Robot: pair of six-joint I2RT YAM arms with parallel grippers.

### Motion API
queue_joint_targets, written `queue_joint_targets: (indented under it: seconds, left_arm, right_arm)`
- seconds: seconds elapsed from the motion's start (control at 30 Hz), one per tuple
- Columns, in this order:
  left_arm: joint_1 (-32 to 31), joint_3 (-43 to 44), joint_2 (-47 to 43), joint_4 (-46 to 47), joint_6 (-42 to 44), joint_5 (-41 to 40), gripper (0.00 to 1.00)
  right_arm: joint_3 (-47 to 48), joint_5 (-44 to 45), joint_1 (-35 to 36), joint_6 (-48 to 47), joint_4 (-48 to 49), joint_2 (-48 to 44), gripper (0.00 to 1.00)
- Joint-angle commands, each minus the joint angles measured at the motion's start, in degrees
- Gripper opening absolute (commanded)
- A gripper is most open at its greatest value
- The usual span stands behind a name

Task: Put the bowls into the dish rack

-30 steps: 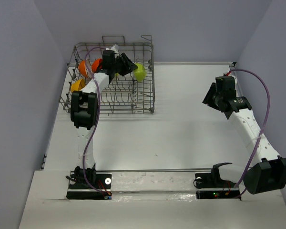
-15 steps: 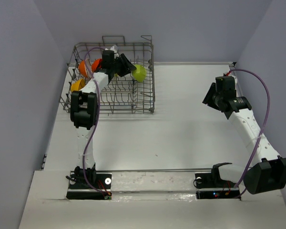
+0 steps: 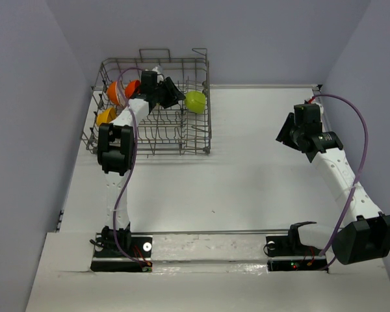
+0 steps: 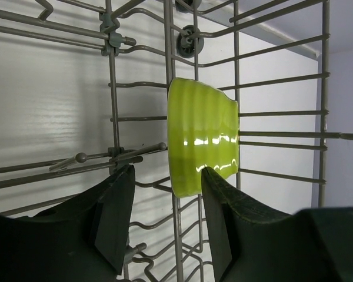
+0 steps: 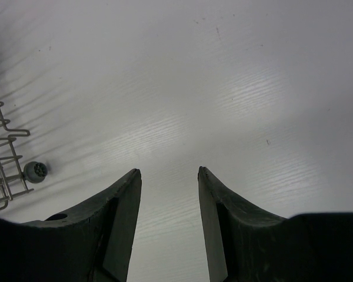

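The dish rack (image 3: 207, 123) stands at the far left of the table. A lime green bowl (image 3: 195, 101) rests on its edge between the tines by the rack's right wall. In the left wrist view this green bowl (image 4: 203, 138) stands just beyond my left gripper (image 4: 167, 171), which is open and holds nothing. Seen from above, the left gripper (image 3: 177, 96) hovers inside the rack, just left of that bowl. An orange bowl (image 3: 114, 91), a red-orange bowl (image 3: 131, 87) and a yellow-orange bowl (image 3: 104, 117) sit at the rack's left end. My right gripper (image 3: 286, 130) is open over bare table.
The rack's wire tines (image 4: 112, 106) surround the left fingers closely. In the right wrist view the right gripper (image 5: 167, 171) points at the white tabletop (image 5: 235, 88), with a rack corner and its small wheel (image 5: 35, 171) at the left edge. Grey walls enclose the table.
The green bowl has settled slightly right and lower against the rack's right side. My left gripper has come down a little. The right arm has not moved.
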Motion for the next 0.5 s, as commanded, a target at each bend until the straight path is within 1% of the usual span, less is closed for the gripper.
queue_joint_targets:
  seconds: [0.0,0.13,0.37,0.47]
  left_arm:
    - [-0.79,3.07,-3.20,0.39,1.97,-0.05,0.57]
    - [-1.23,4.47,-5.14,-0.40,2.50,0.21,0.58]
    - [-1.58,6.41,-11.11,-2.51,3.99,-0.49,0.59]
    - [-1.76,7.11,-15.50,-5.14,6.62,-4.43,0.59]
  right_arm:
    - [0.64,-0.66,-0.34,-0.81,2.28,-1.21,0.50]
    - [0.99,-0.84,-0.34,-0.81,2.20,-1.82,0.49]
    - [1.70,-1.27,-0.34,-0.90,1.76,-2.87,0.50]
    - [2.40,-2.06,-0.34,-1.07,1.58,-3.75,0.57]
